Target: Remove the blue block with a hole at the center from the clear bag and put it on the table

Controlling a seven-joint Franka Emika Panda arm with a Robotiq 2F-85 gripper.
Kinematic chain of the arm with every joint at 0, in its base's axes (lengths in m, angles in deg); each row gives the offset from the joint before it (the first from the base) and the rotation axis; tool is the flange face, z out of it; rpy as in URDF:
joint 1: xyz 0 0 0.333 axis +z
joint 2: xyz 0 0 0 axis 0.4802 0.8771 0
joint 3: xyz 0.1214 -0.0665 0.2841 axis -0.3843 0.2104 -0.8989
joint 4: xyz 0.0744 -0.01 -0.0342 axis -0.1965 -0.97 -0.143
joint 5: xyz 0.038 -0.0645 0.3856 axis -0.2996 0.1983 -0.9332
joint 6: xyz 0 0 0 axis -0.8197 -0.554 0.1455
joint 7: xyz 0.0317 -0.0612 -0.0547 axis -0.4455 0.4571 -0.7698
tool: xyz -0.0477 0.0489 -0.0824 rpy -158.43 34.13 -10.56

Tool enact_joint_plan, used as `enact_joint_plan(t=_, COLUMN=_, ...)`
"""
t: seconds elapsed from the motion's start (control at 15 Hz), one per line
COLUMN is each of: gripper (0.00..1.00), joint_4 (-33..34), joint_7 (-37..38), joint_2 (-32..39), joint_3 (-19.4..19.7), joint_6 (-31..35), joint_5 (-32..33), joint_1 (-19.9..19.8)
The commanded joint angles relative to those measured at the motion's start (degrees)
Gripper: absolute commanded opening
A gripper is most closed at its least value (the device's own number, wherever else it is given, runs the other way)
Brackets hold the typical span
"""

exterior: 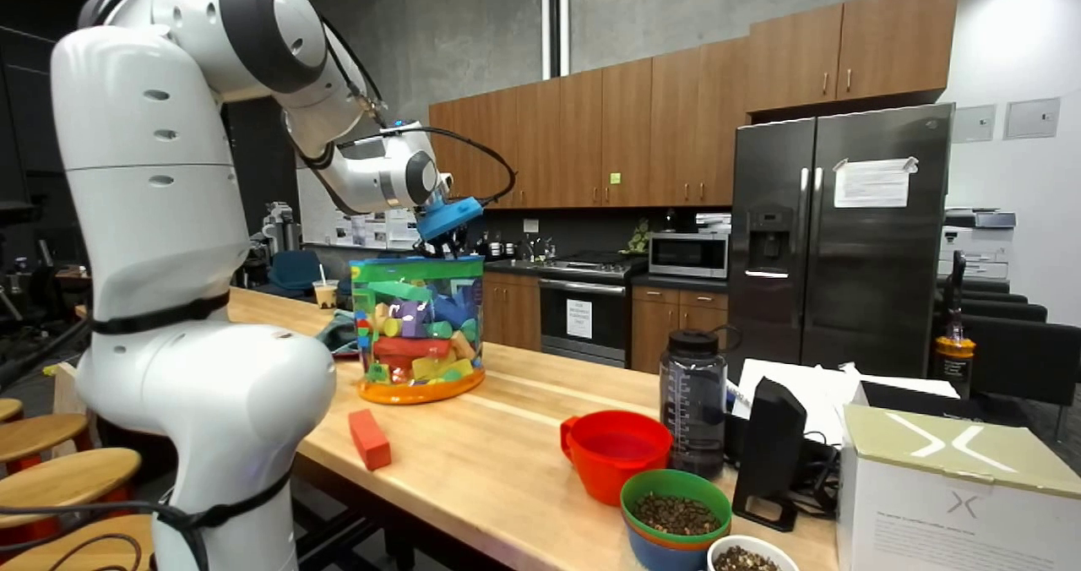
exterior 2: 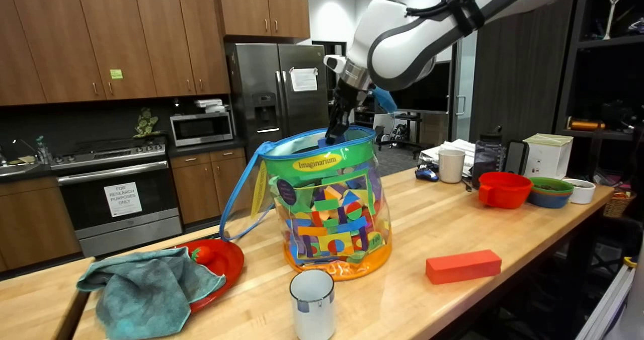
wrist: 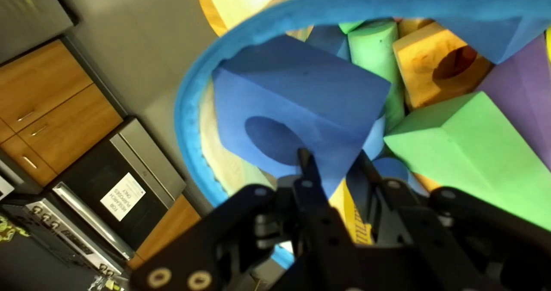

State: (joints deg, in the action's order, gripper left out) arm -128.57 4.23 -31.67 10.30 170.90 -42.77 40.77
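The clear bag [exterior: 420, 394] stands upright and open on the wooden table [exterior: 515, 394], full of multicoloured blocks; it also shows in an exterior view [exterior 2: 275, 171]. In the wrist view its blue rim [wrist: 189, 97] circles the blue block [wrist: 301, 80], which has a round hole in one face. My gripper [wrist: 331, 157] is shut on a corner of this block, one fingertip at the hole's edge, the other at the adjoining side. The block sits in the bag's mouth, above the other blocks. The gripper points down into the bag in both exterior views [exterior: 452, 246] [exterior 2: 336, 129].
A red-orange block [exterior 2: 463, 267] lies on the table near the bag. A white cup [exterior 2: 312, 305] stands close to the bag, beside a red plate [exterior 2: 229, 259] with a teal cloth [exterior 2: 146, 289]. A red bowl [exterior: 616, 453] and dark bottle [exterior: 694, 402] stand farther along.
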Motion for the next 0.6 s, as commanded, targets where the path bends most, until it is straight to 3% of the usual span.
enact_joint_plan(t=0.0, gripper=0.06, joint_4=2.71, joint_7=-2.1, joint_2=-0.86, joint_3=0.9, joint_6=-1.72, joint_5=-4.77, joint_1=0.29)
enact_joint_plan(t=0.27, gripper=0.06, joint_4=6.25, joint_7=-2.08, joint_2=-0.67, joint_3=1.31, joint_6=-3.87, joint_5=-9.24, joint_1=0.04)
enact_joint_plan(t=0.53, gripper=0.06, joint_4=9.88, joint_7=-0.96, joint_2=-0.74, joint_3=2.12, joint_6=-5.79, joint_5=-9.34, joint_1=-0.83)
